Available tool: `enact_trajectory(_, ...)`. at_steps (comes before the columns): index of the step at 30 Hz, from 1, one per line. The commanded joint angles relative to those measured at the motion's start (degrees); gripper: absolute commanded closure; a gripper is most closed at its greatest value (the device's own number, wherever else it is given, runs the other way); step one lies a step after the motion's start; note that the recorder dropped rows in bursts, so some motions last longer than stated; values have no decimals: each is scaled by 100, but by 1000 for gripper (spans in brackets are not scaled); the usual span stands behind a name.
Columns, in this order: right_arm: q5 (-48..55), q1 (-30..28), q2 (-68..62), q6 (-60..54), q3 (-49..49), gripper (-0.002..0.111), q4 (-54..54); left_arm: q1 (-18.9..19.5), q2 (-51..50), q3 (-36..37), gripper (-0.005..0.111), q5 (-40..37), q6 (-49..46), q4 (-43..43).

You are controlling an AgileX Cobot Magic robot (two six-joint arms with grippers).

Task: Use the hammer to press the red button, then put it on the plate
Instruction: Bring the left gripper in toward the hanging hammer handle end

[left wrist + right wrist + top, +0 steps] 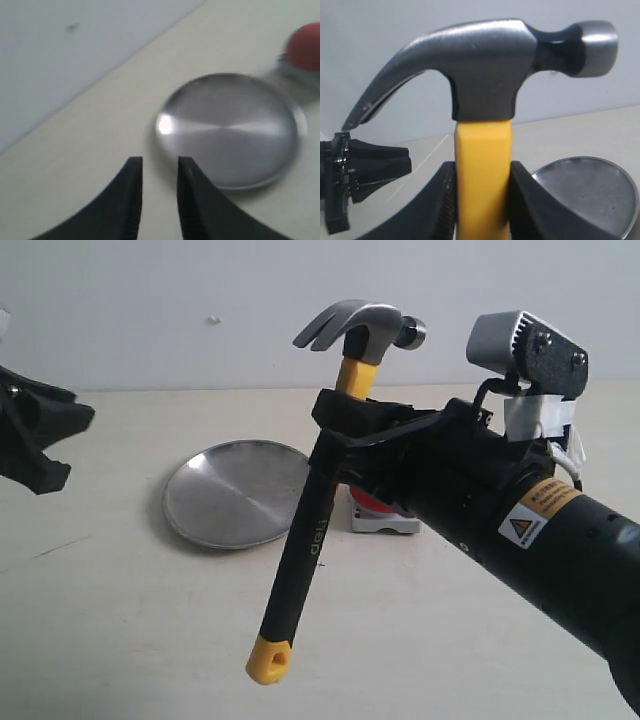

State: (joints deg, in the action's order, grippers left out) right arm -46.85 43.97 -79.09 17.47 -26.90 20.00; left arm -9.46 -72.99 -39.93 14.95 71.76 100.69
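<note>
Your right gripper (482, 172) is pinching the hammer (305, 540) just under its head. It's standing near-upright, head up. Your left gripper (159, 167) is gaping slightly.

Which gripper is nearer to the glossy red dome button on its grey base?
Right. The right gripper, shut on the yellow-and-black claw hammer, is close by the red button, partly hiding it in the exterior view. The left gripper sits across the round steel plate from it.

Black-and-yellow hammer (308, 535), red button (305, 46), brushed silver plate (232, 495)

Beige table (100, 640), pale wall (150, 300)
</note>
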Motion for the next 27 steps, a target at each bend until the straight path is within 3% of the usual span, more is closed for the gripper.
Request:
enact_trajectory(1, -263, 3, 45, -247, -100, 108, -44, -422, -107, -4, 87, -2960, -301, -74)
enact_trajectory(2, -261, 3, 45, -320, -100, 108, -44, -522, -218, -41, 93, -3984, -1012, -742)
enact_trajectory(3, -261, 3, 45, -345, -100, 108, -44, -552, -388, -157, 98, -4574, -2471, -1920)
enact_trajectory(4, -261, 3, 45, -345, -100, 108, -44, -552, -508, -260, 99, -4796, -3378, -2754)
enact_trajectory(6, -261, 3, 45, -345, -100, 108, -67, -552, -805, -691, 99, -5276, -5586, -5455)
enact_trajectory(8, -252, 3, 45, -332, -100, 108, -64, -596, -975, -1023, 99, -5314, -7057, -8311)
enact_trajectory(9, -240, 3, 45, -315, -100, 108, -64, -596, -1003, -1083, 99, -5295, -8235, -9847)
enact_trajectory(14, -253, 3, 45, -72, -100, 108, -20, -596, -1003, -1083, 99, -5757, -11619, -13458)
enact_trajectory(16, -298, 3, 45, -76, -100, 108, 123, -596, -1003, -1058, 99, -6019, -12464, -14351)
enact_trajectory(19, -405, 3, 45, -76, -100, 108, 449, -596, -1003, -942, 101, -5787, -12756, -15238)
enact_trajectory(27, -484, 3, 45, -76, -100, 108, 562, -596, -1003, -907, 101, -5481, -12788, -15380)
